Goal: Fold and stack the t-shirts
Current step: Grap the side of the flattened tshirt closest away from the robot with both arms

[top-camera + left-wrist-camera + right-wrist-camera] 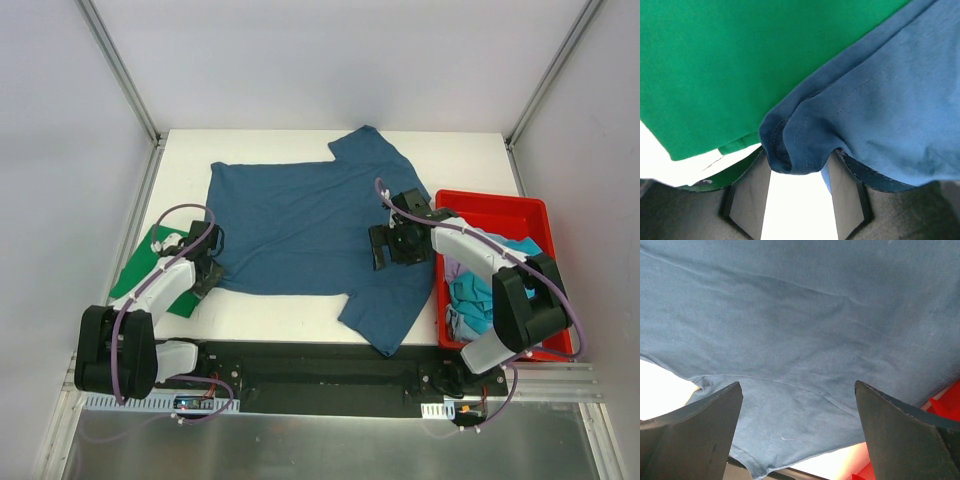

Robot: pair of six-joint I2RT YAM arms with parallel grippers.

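Note:
A dark teal-blue t-shirt (300, 225) lies spread flat in the middle of the white table, one sleeve toward the back and one toward the front right. A folded bright green t-shirt (150, 262) lies at the left edge, partly under the left arm. My left gripper (207, 268) is low at the blue shirt's near left hem corner. In the left wrist view the jaws (797, 160) stand partly open with the bunched hem corner (800, 145) between the fingertips, and the green shirt (730, 65) beside it. My right gripper (385, 245) hovers wide open over the blue shirt (800, 330) near its right sleeve.
A red plastic bin (520, 210) stands at the right edge and holds crumpled teal and lavender shirts (475, 290). Grey walls with metal rails close in the table on the left, back and right. The black base rail (320, 370) runs along the near edge.

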